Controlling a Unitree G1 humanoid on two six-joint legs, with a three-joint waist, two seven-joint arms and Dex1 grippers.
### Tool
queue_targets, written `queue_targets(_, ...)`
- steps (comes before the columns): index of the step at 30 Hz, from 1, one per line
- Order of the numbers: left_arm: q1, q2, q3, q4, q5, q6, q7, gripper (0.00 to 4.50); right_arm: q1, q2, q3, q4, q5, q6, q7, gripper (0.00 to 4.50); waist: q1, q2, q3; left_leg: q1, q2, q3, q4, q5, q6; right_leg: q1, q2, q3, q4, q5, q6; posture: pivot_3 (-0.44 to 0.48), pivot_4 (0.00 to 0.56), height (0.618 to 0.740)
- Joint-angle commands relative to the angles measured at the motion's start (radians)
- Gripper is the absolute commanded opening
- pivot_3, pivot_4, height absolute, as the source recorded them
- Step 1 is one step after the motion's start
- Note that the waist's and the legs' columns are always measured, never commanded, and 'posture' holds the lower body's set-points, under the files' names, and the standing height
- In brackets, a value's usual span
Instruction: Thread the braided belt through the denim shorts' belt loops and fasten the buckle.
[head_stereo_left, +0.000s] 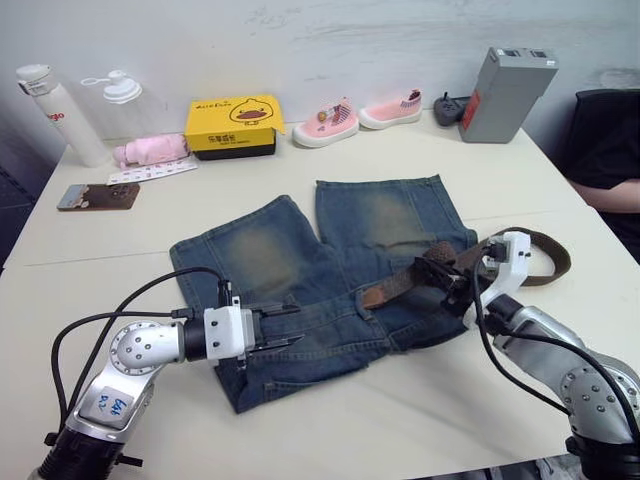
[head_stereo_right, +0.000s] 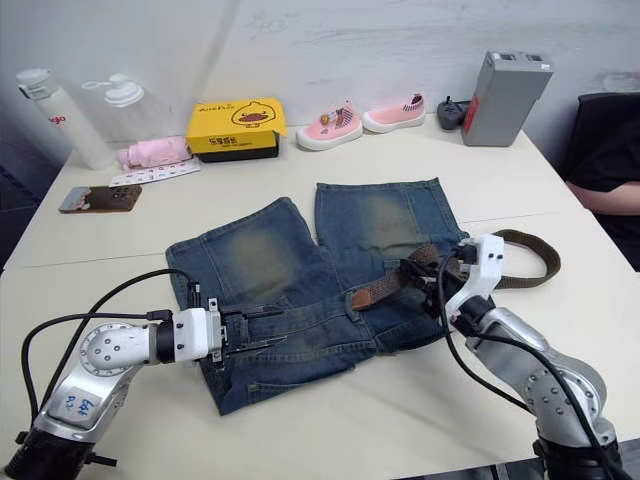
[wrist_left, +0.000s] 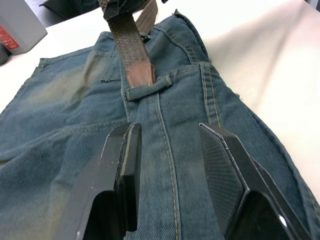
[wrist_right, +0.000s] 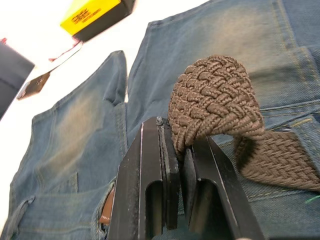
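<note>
The denim shorts (head_stereo_left: 330, 260) lie flat on the white table, legs pointing away from me and waistband toward me. The braided belt (head_stereo_left: 420, 270) runs along the waistband from the right, and its far part curls into a loop (head_stereo_left: 545, 255) on the table. Its tan leather tip (wrist_left: 140, 74) ends right at a belt loop (wrist_left: 148, 89). My right gripper (wrist_right: 182, 135) is shut on a bunched fold of the belt (wrist_right: 215, 95) over the right side of the shorts. My left gripper (wrist_left: 167, 132) hovers open over the waistband, short of that belt loop. The buckle is hidden.
Along the table's back stand two white bottles (head_stereo_left: 60, 115), a pink cloth roll (head_stereo_left: 150, 150), a yellow box (head_stereo_left: 235, 125), two pink shoes (head_stereo_left: 325, 122) and a grey box (head_stereo_left: 507, 95). A dark card (head_stereo_left: 97, 196) lies at the left. A person's arm (head_stereo_left: 610, 190) rests at the right edge.
</note>
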Motion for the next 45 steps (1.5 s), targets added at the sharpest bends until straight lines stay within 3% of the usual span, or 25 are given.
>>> queue_targets(1, -0.007, 0.001, 0.022, -0.04, 0.003, 0.004, 0.006, 2.08, 0.011, 0.015, -0.016, -0.044, -0.029, -0.008, 0.026, 0.0, 0.0, 0.0, 0.0, 0.0, 0.0, 0.0, 0.0, 0.0, 0.0, 0.0, 0.0, 0.0, 0.0, 0.0, 0.0, 0.0, 0.15, 0.706)
queue_targets(7, -0.012, 0.002, 0.021, -0.036, 0.005, 0.003, -0.001, 2.08, 0.028, -0.008, -0.08, -0.022, -0.089, -0.023, 0.109, 0.0, 0.001, 0.0, 0.0, 0.0, -0.001, 0.0, 0.001, 0.0, 0.0, 0.0, 0.0, 0.0, 0.0, 0.0, 0.0, 0.0, 0.15, 0.706)
queue_targets(20, -0.022, -0.013, 0.015, -0.021, 0.022, -0.011, 0.007, 2.08, -0.003, 0.142, 0.157, -0.109, -0.244, 0.029, 0.06, 0.0, -0.002, 0.0, 0.0, 0.001, 0.0, 0.0, -0.001, 0.0, -0.001, 0.0, 0.0, 0.0, 0.0, 0.0, 0.0, 0.0, 0.15, 0.706)
queue_targets(23, -0.043, -0.016, -0.014, 0.024, 0.107, -0.102, 0.006, 2.08, 0.017, 0.178, 0.187, -0.066, -0.231, 0.095, 0.024, 0.0, -0.001, -0.001, 0.0, 0.001, 0.0, 0.0, -0.001, 0.0, -0.001, 0.0, 0.0, 0.0, 0.0, 0.0, 0.0, 0.0, 0.15, 0.706)
queue_targets(26, -0.109, -0.012, -0.08, 0.15, 0.272, -0.297, 0.009, 2.08, 0.027, 0.209, 0.153, -0.022, -0.171, 0.153, -0.033, 0.0, 0.002, 0.0, -0.001, 0.001, -0.001, 0.0, 0.0, 0.0, -0.001, -0.001, 0.0, -0.001, 0.0, 0.0, 0.0, 0.0, 0.15, 0.706)
queue_targets(30, -0.206, -0.052, -0.142, 0.306, 0.365, -0.437, 0.034, 2.08, 0.022, 0.226, 0.102, -0.003, -0.119, 0.192, -0.074, 0.0, 0.002, 0.0, -0.002, 0.001, -0.001, 0.0, 0.0, 0.0, 0.0, 0.0, 0.0, 0.0, 0.0, 0.0, 0.0, 0.0, 0.15, 0.706)
queue_targets(40, -0.317, -0.132, -0.199, 0.46, 0.43, -0.566, 0.099, 2.08, 0.015, 0.231, 0.072, -0.02, -0.072, 0.231, -0.112, 0.0, -0.001, 0.0, -0.002, 0.001, -0.001, -0.001, 0.0, 0.0, 0.0, -0.001, 0.0, -0.001, 0.0, 0.0, 0.0, 0.0, 0.15, 0.706)
queue_targets(41, -0.314, -0.132, -0.202, 0.455, 0.413, -0.57, 0.093, 1.55, 0.015, 0.233, 0.072, -0.024, -0.07, 0.231, -0.117, 0.0, -0.001, 0.0, -0.002, 0.001, -0.001, -0.001, 0.0, 0.0, 0.0, -0.001, 0.0, -0.001, 0.0, 0.0, 0.0, 0.0, 0.15, 0.706)
queue_targets(42, -0.314, -0.13, -0.207, 0.45, 0.402, -0.581, 0.089, 1.32, 0.015, 0.232, 0.072, -0.027, -0.071, 0.231, -0.121, 0.0, 0.0, 0.0, -0.002, 0.001, -0.001, -0.001, 0.0, 0.0, 0.0, -0.001, 0.0, -0.001, 0.0, 0.0, 0.0, 0.0, 0.15, 0.706)
queue_targets(45, -0.313, -0.121, -0.213, 0.454, 0.417, -0.603, 0.091, 0.09, 0.016, 0.229, 0.073, -0.036, -0.069, 0.234, -0.13, 0.0, 0.0, 0.0, -0.002, 0.001, -0.001, -0.001, 0.0, 0.0, 0.0, -0.001, -0.001, -0.001, 0.001, 0.0, 0.0, 0.0, 0.15, 0.706)
